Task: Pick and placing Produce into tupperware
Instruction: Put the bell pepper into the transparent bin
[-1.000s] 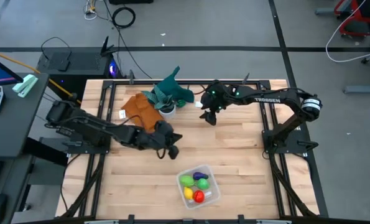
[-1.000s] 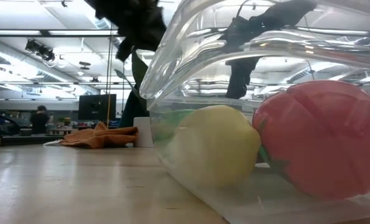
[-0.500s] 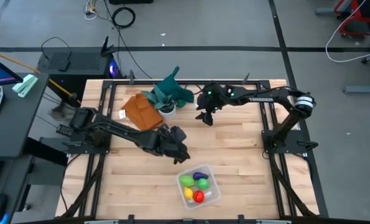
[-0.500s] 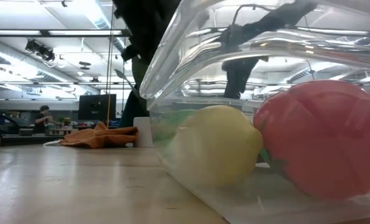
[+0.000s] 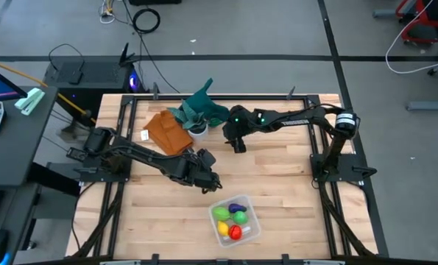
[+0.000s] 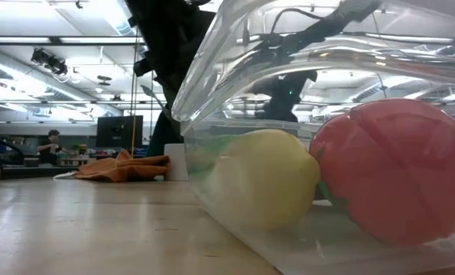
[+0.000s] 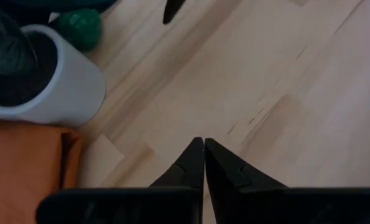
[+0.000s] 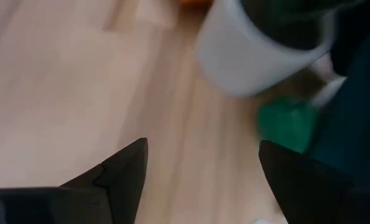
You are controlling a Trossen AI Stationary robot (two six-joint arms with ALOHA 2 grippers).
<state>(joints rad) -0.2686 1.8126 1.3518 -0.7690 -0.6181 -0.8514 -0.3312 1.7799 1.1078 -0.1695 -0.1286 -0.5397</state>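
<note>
The clear tupperware (image 5: 235, 219) sits near the table's front edge and holds a yellow toy (image 6: 261, 189), a red toy (image 6: 391, 169), green pieces (image 5: 221, 213) and a purple one (image 5: 238, 208). One small green toy (image 8: 288, 123) lies on the wood beside the white pot (image 7: 45, 81). The right gripper (image 8: 200, 168) hangs near it, fingers spread wide and empty, while the left gripper (image 7: 204, 155), fingers pressed together and empty, hovers between the orange cloth (image 5: 167, 131) and the tupperware.

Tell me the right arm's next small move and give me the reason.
Probably ease the right gripper forward until its open fingers straddle the small green toy beside the white pot, then close. That piece sits on the table, outside the tupperware, while the left gripper is shut and empty, farther from it.
</note>
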